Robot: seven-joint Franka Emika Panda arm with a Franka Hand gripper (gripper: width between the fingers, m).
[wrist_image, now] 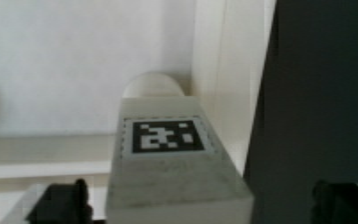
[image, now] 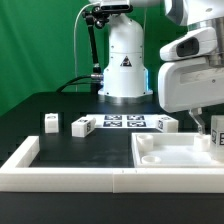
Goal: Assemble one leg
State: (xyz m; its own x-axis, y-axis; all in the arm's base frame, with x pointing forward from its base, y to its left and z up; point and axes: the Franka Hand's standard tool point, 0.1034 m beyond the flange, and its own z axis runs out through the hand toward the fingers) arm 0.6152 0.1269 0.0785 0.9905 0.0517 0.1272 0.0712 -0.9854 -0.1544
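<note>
A leg (wrist_image: 167,140), a short white post with a square tag, stands upright on the large flat white panel (image: 175,152) near its edge on the exterior view's right, where it also shows (image: 218,138). Its rounded end points at the panel surface (wrist_image: 69,80). My gripper (image: 214,126) is straight above the leg and straddles it (wrist_image: 202,202). The dark fingertips (wrist_image: 66,202) stand on either side of the leg with a gap showing on each side, so the gripper is open. Three more legs (image: 50,122), (image: 83,125), (image: 165,123) lie on the black table.
The marker board (image: 124,122) lies in the middle of the table in front of the robot base (image: 125,65). A white raised frame (image: 60,172) runs along the front and the exterior view's left. The panel has a corner socket (image: 150,145).
</note>
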